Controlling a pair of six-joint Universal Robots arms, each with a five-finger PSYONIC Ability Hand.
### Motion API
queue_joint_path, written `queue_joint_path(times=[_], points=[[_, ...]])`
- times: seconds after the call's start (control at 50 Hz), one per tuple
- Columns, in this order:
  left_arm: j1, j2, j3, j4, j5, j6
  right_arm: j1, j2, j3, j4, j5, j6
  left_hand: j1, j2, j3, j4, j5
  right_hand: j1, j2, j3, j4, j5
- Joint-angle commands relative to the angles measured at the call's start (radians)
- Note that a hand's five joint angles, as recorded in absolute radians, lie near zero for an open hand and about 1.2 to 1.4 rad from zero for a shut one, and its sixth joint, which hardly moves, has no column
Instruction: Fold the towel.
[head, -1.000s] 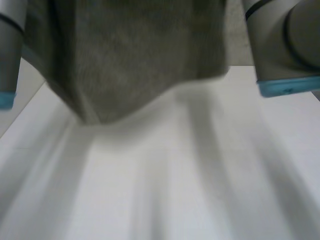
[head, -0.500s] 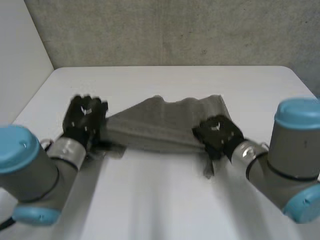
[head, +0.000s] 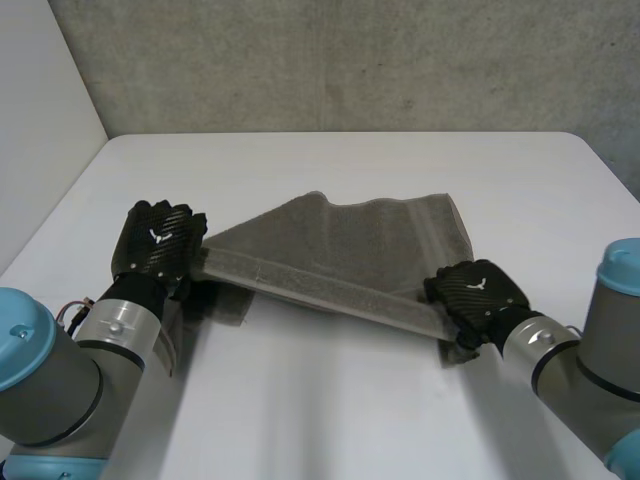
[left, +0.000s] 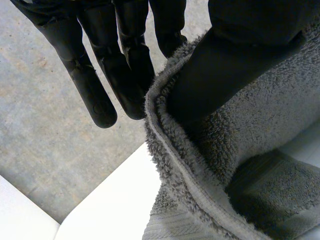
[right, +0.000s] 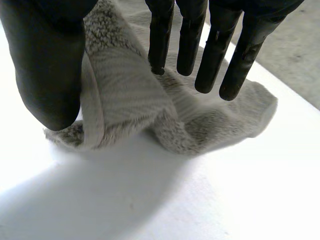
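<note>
**Grey towel, near hem lifted and pulled straight**

The towel is grey terry with a flat woven band along its hem. It sits about the middle of the table. Its near hem is raised off the surface and drawn into a straight line. One end is pinched in the left hand and the other is at the open right hand, which is closer to the near edge. From that hem the cloth slopes back to the surface toward the far edge in soft ripples. A loose flap hangs under the left end.
</note>
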Motion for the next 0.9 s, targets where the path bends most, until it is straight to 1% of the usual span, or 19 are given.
queue_joint_path(times=[0.02, 0.04, 0.08, 0.1, 0.12, 0.14, 0.16, 0.2, 0.26, 0.36, 0.4, 0.42, 0.46, 0.5, 0.58, 0.68, 0.72, 0.78, 0.9], points=[[0.001, 0.0, -0.02, 0.026, 0.0, 0.002, -0.063, -0.036, 0.043, -0.048, -0.003, 0.038, 0.199, 0.183, 0.179, 0.178, 0.189, 0.015, -0.005, 0.006, 0.002, 0.039], [0.001, 0.0, -0.02, 0.026, 0.0, 0.002, -0.063, -0.036, 0.043, -0.048, -0.003, 0.038, 0.199, 0.183, 0.179, 0.178, 0.189, 0.015, -0.004, 0.006, 0.002, 0.039], [0.001, 0.0, -0.023, 0.027, 0.0, 0.002, -0.072, -0.033, 0.043, -0.059, -0.006, 0.038, 0.199, 0.183, 0.179, 0.178, 0.189, 0.155, 0.136, 0.146, 0.142, 0.179], [0.001, 0.0, -0.023, 0.027, 0.0, 0.002, -0.072, -0.033, 0.043, -0.059, -0.006, 0.038, 0.199, 0.183, 0.179, 0.178, 0.189, 0.156, 0.136, 0.147, 0.143, 0.18], [0.001, 0.0, -0.027, 0.029, 0.0, 0.002, -0.074, -0.033, 0.042, -0.059, -0.007, 0.038, 0.199, 0.183, 0.179, 0.178, 0.189, 0.258, 0.238, 0.249, 0.245, 0.282], [0.001, 0.0, -0.027, 0.029, 0.0, 0.002, -0.074, -0.033, 0.04, -0.059, -0.012, 0.038, 0.199, 0.183, 0.179, 0.178, 0.189, 0.462, 0.443, 0.453, 0.449, 0.486], [0.001, -0.001, -0.029, 0.029, 0.002, 0.002, -0.074, -0.033, 0.04, -0.059, -0.012, 0.038, 0.199, 0.183, 0.179, 0.178, 0.189, 0.464, 0.445, 0.455, 0.451, 0.488], [0.001, -0.003, -0.03, 0.029, 0.002, 0.002, -0.072, -0.038, 0.04, -0.06, -0.017, 0.038, 0.199, 0.183, 0.179, 0.178, 0.189, 0.865, 0.845, 0.856, 0.852, 0.889], [0.001, -0.008, -0.035, 0.03, 0.002, 0.002, -0.072, -0.038, 0.042, -0.065, -0.021, 0.038, 0.199, 0.183, 0.179, 0.178, 0.189, 0.898, 0.878, 0.889, 0.885, 0.922], [0.001, -0.014, -0.036, 0.03, 0.002, 0.002, -0.092, -0.041, 0.043, -0.077, -0.064, 0.038, 0.199, 0.183, 0.179, 0.178, 0.189, 0.898, 0.878, 0.889, 0.885, 0.922], [0.001, -0.017, -0.032, 0.032, 0.002, 0.002, -0.104, -0.042, 0.043, -0.079, -0.072, 0.038, -0.119, -0.135, -0.139, -0.14, -0.128, 0.898, 0.878, 0.889, 0.885, 0.922], [0.001, -0.017, -0.032, 0.032, 0.002, 0.002, -0.104, -0.042, 0.043, -0.079, -0.072, 0.038, -0.121, -0.137, -0.141, -0.142, -0.13, 0.898, 0.878, 0.889, 0.885, 0.922], [0.002, -0.024, -0.026, 0.033, 0.0, 0.003, -0.132, -0.047, 0.039, -0.08, -0.081, 0.038, -0.428, -0.444, -0.448, -0.449, -0.437, 0.898, 0.878, 0.889, 0.885, 0.922], [0.002, -0.032, -0.023, 0.036, 0.0, 0.003, -0.149, -0.047, 0.034, -0.082, -0.081, 0.036, -0.481, -0.497, -0.502, -0.502, -0.491, 0.898, 0.878, 0.889, 0.885, 0.922], [0.012, -0.046, -0.017, 0.041, 0.0, 0.005, -0.205, -0.048, 0.023, -0.099, -0.083, 0.035, -0.517, -0.533, -0.537, -0.538, -0.527, 0.898, 0.878, 0.889, 0.885, 0.922], [0.059, -0.067, 0.0, 0.036, 0.002, 0.005, -0.244, -0.05, 0.011, -0.102, -0.086, 0.028, -0.544, -0.56, -0.564, -0.565, -0.553, 0.898, 0.878, 0.889, 0.885, 0.922], [0.091, -0.078, 0.014, 0.033, 0.005, 0.003, -0.25, -0.05, 0.008, -0.102, -0.086, 0.028, -0.541, -0.557, -0.561, -0.562, -0.55, 0.898, 0.878, 0.889, 0.885, 0.922], [0.11, -0.09, 0.029, 0.016, 0.009, 0.003, -0.256, -0.048, 0.008, -0.103, -0.098, 0.03, -0.544, -0.56, -0.564, -0.565, -0.553, 0.898, 0.878, 0.889, 0.885, 0.922], [0.121, -0.095, 0.037, -0.025, 0.038, 0.002, -0.253, -0.05, 0.012, -0.102, -0.118, 0.03, -0.532, -0.548, -0.552, -0.553, -0.541, 0.898, 0.878, 0.889, 0.885, 0.922]])
